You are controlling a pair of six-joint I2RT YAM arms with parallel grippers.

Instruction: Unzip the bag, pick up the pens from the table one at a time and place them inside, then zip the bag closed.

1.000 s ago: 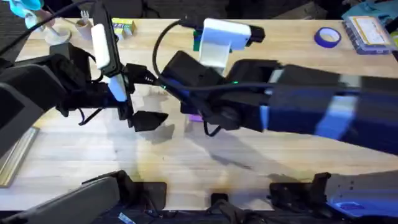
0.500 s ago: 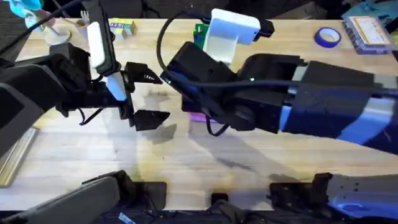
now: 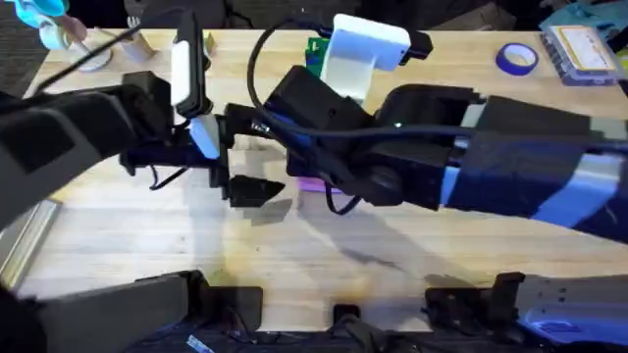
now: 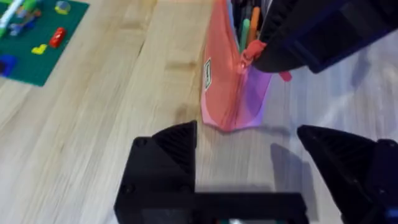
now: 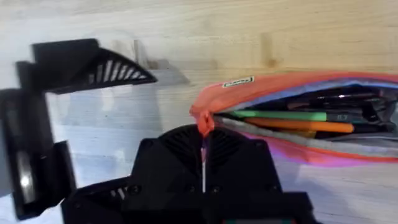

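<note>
I had the bag (image 5: pixel 298 118) lying on the table (image 3: pixel 412 255) near the middle, its pink fabric mostly hidden under my right arm in the overhead view, with a sliver showing at the arm's lower edge. Its zipper was open along the top, and through the gap I could see the pens (image 5: pixel 292 121) inside: a green one, an orange one beneath it and darker ones beside them.

My right gripper (image 5: pixel 203 158) sat at the closed end of the bag, its fingers together on the orange zipper pull (image 5: pixel 202 121), which stuck up between them at the tip of the pouch.

My left gripper (image 4: pixel 273 155) hung just beside that same end of the bag, fingers spread wide apart and holding nothing, the bag's corner lying in line with the gap but not touching either finger.

Further off on the table sat a green mat (image 4: pixel 37 37) with small coloured pieces and a roll of blue tape (image 3: pixel 516 59).
</note>
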